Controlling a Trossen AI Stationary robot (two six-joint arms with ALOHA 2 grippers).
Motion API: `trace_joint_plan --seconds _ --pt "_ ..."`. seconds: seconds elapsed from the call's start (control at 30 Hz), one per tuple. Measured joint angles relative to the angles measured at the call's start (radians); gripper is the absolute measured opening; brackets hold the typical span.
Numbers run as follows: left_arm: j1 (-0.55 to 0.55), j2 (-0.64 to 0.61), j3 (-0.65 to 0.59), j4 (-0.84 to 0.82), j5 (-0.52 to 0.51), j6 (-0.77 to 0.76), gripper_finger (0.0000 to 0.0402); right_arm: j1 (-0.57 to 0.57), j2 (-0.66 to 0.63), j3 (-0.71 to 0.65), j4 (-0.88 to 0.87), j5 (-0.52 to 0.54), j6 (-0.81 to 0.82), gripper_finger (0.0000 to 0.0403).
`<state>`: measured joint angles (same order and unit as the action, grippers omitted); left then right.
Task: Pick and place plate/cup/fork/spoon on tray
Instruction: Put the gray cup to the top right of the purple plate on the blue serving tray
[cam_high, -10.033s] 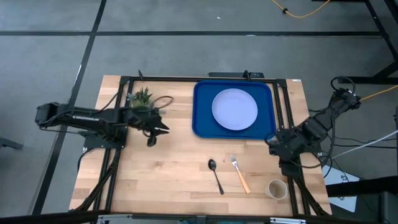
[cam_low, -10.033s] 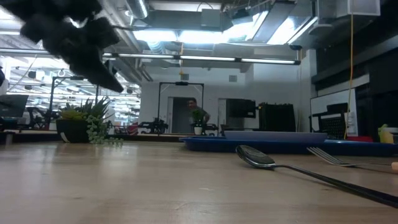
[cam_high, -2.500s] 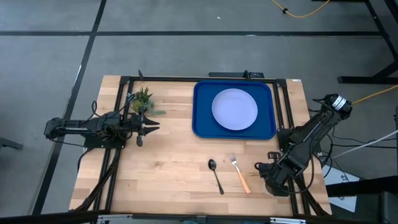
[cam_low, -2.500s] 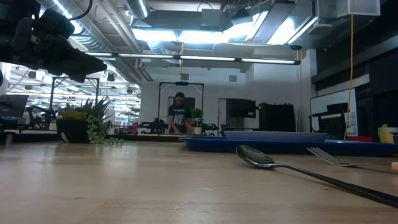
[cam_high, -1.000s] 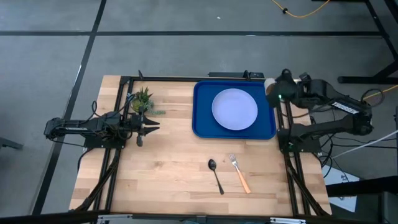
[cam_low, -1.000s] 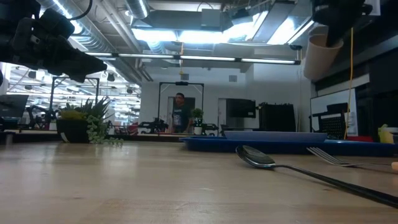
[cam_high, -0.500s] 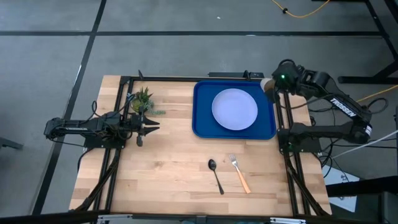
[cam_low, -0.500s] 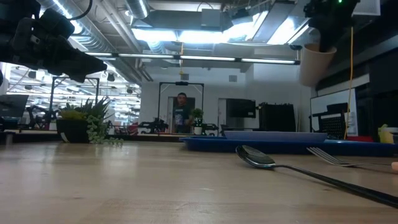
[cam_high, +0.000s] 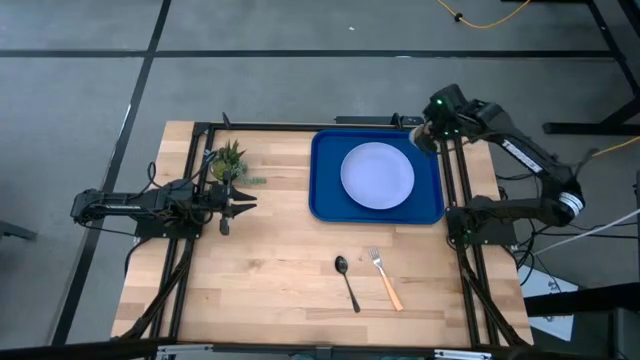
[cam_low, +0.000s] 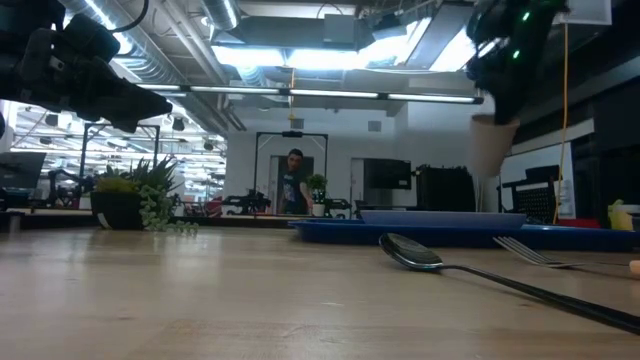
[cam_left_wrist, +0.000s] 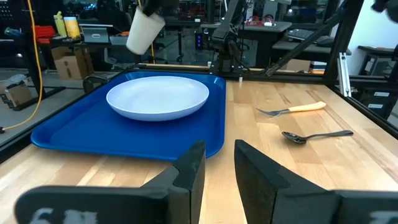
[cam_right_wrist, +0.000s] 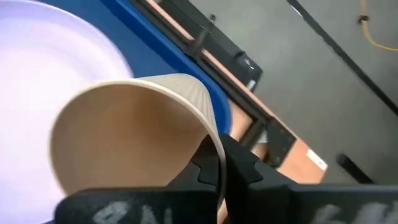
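High view: the right gripper (cam_high: 432, 130) has swung in from the table's right side and now hangs at the far right corner of the tray (cam_high: 325, 205), clenched on the cup (cam_high: 425, 134); the plate (cam_high: 377, 175) already lies in the tray, while spoon (cam_high: 346, 281) and fork (cam_high: 385, 278) wait on the wood. The left gripper (cam_high: 240, 200) has stayed parked beside the plant (cam_high: 227, 157), jaws parted.

Low view: the cup (cam_low: 491, 147) has dropped lower, so release looks close.

Left wrist view: no legible writing.

Right wrist view: no labels on the cup (cam_right_wrist: 134, 134)
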<state>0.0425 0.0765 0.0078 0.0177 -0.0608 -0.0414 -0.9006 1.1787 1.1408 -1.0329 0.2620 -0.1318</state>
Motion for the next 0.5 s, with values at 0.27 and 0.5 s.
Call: trace_joint_plan --seconds 0.27,0.5 --pt "0.000 0.000 0.000 0.000 0.000 0.000 0.0079 -0.086 0.085 -0.021 0.041 -0.085 0.052 0.0002" --pt "0.000 0.000 0.000 0.000 -0.001 0.000 0.0079 -0.097 0.156 -0.020 0.086 -0.076 0.144 0.0002"
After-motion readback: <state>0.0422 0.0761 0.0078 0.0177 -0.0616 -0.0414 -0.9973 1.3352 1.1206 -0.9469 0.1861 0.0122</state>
